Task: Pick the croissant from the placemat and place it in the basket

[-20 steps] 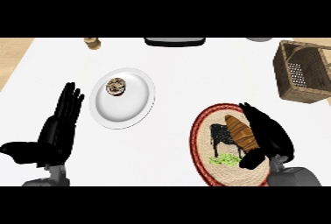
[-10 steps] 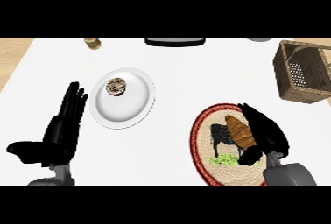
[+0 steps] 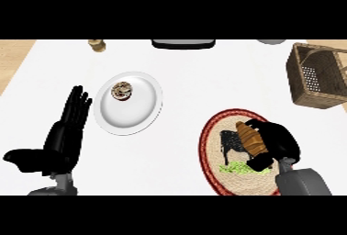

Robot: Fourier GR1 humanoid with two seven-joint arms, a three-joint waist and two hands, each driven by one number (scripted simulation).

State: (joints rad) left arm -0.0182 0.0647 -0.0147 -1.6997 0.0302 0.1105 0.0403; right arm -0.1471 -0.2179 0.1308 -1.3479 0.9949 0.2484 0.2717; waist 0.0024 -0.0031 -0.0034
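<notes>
Head view, looking steeply down on a white surface (image 3: pixel 203 92): at far left the robot's left hand (image 3: pixel 64 133) rests open near the lower edge, its fingers straight and held together, pointing up the frame, the thumb jutting out to the left. Just to its right lies a white plate (image 3: pixel 129 112) carrying a small round brown pastry (image 3: pixel 122 91) near its upper rim. At the top edge sit a small tan jar (image 3: pixel 97 45), a dark tray-like object (image 3: pixel 183 43) and part of a grey dish (image 3: pixel 271 41). Right of centre, a round woven placemat (image 3: pixel 211 147) with a red border bears a picture of a black cow above a patch of green. The croissant (image 3: pixel 249 137) lies on the placemat's upper right part, its long axis running from the upper left down to the lower right, the upper tip pointing toward the far edge of the surface. The right hand (image 3: pixel 274 144) comes in from the lower edge on its grey forearm, fingers curled round the croissant's right side and the thumb closing at its lower end. At upper right a brown wicker basket (image 3: pixel 318 75) stands well apart from the placemat.
</notes>
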